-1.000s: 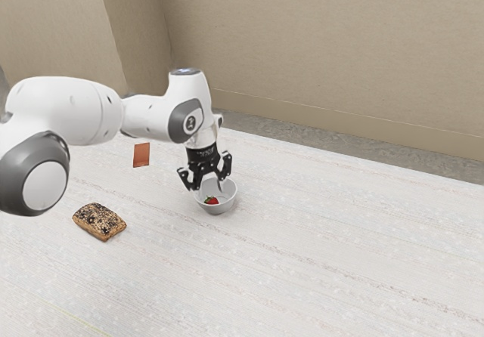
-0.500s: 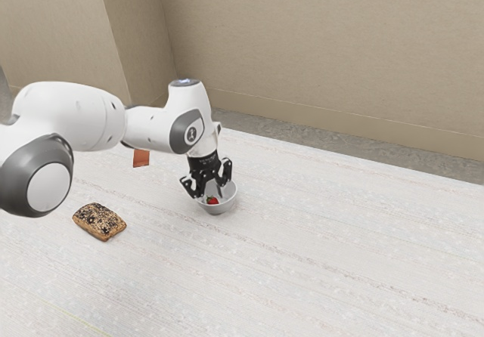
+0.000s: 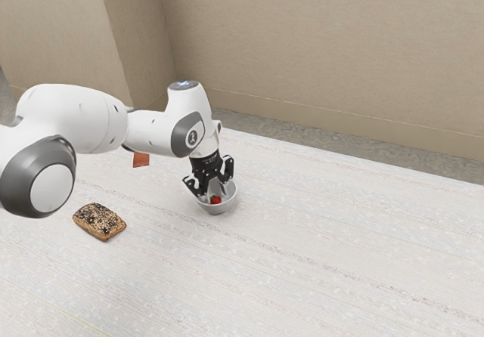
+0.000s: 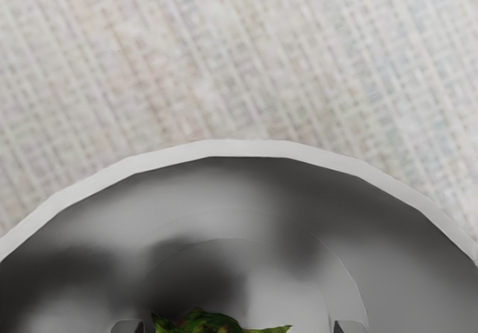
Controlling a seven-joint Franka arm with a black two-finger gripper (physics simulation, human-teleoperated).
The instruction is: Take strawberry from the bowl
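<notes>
Over the bowl, my gripper [image 3: 215,190] points down, its two fingers apart and reaching inside the rim. The strawberry [image 3: 216,200], red, lies in the small grey-white bowl [image 3: 218,209] just under the hand. In the wrist view, the gripper [image 4: 237,327] shows two dark fingertips at the lower edge, with the green leaves of the strawberry [image 4: 203,322] between them and gaps on both sides. The pale rim of the bowl [image 4: 246,148] curves around them. Most of the strawberry's red body is hidden there.
A seeded piece of bread [image 3: 100,221] lies on the pale table [image 3: 302,261], toward the exterior view's left from the bowl. A flat reddish-brown item [image 3: 141,159] is partly behind the arm. A beige wall [image 3: 325,50] stands beyond the table.
My hand has come down into the bowl and shifted slightly toward the exterior view's right. The strawberry has also moved a little that way inside the bowl.
</notes>
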